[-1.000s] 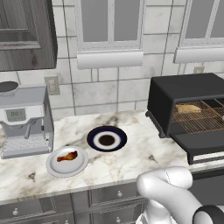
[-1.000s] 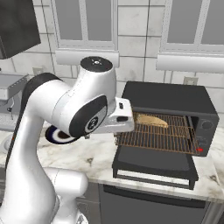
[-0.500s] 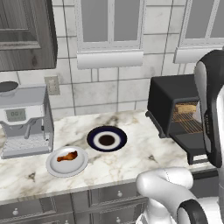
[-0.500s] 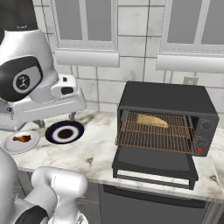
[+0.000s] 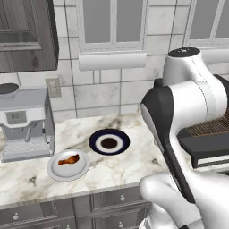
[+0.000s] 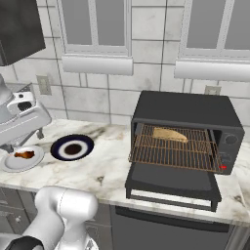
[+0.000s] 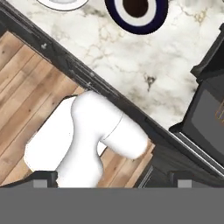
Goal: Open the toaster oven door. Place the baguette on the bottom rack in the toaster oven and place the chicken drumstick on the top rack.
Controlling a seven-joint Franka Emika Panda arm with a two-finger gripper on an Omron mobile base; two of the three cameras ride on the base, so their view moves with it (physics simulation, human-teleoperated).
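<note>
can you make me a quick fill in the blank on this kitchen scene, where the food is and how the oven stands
1. The toaster oven door is folded down, so the oven stands ____.
2. The baguette lies on a rack inside the ____.
3. The chicken drumstick lies on a ____ plate.
4. Beside that plate sits a round dish with a dark ____ rim.

Missing words: open; toaster oven; white; blue

Background items on marble counter [image 5: 134, 165], kitchen wall behind.
Silver-grey coffee machine [image 5: 24, 123] at far left, against tiled wall; wall outlet [image 5: 53, 87] just beside it. White plate [image 5: 60, 172] near the machine's front corner. Dark blue-rimmed plate [image 5: 109, 142] with a dark centre sits just right of the white plate, apart from it. Grey drawer fronts [image 5: 67, 210] below the edge. Wood floor [image 7: 26, 92] in hand view.
</note>
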